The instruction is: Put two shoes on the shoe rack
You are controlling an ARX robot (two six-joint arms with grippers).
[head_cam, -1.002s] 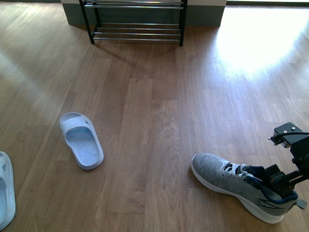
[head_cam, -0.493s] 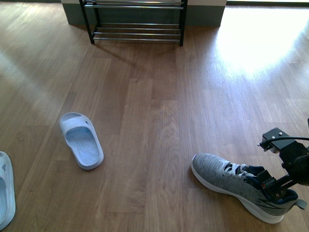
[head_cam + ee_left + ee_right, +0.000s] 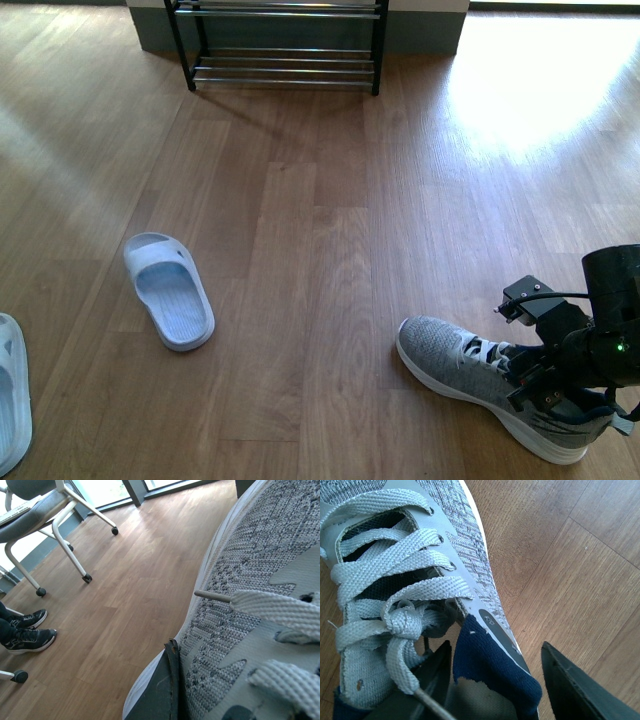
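One grey sneaker (image 3: 450,355) lies on the wood floor at the front right, toe pointing left. My right gripper (image 3: 545,385) is open over its heel opening. In the right wrist view the right gripper (image 3: 492,665) straddles the dark blue collar of the sneaker (image 3: 455,540), one finger inside by the laces and one outside. The left wrist view is filled by a grey sneaker (image 3: 250,555) with a dark finger (image 3: 159,690) pressed against its side; the left gripper is shut on it. The left arm is outside the front view. The shoe rack (image 3: 285,65) stands at the far wall.
A pale blue slide (image 3: 168,303) lies at the left, and another slide (image 3: 10,390) is at the left edge. In the left wrist view there is a wheeled chair (image 3: 60,510) and a person's black shoes (image 3: 25,630).
The right arm has moved left and down over the sneaker's heel. The sneaker on the floor and both slides have not moved.
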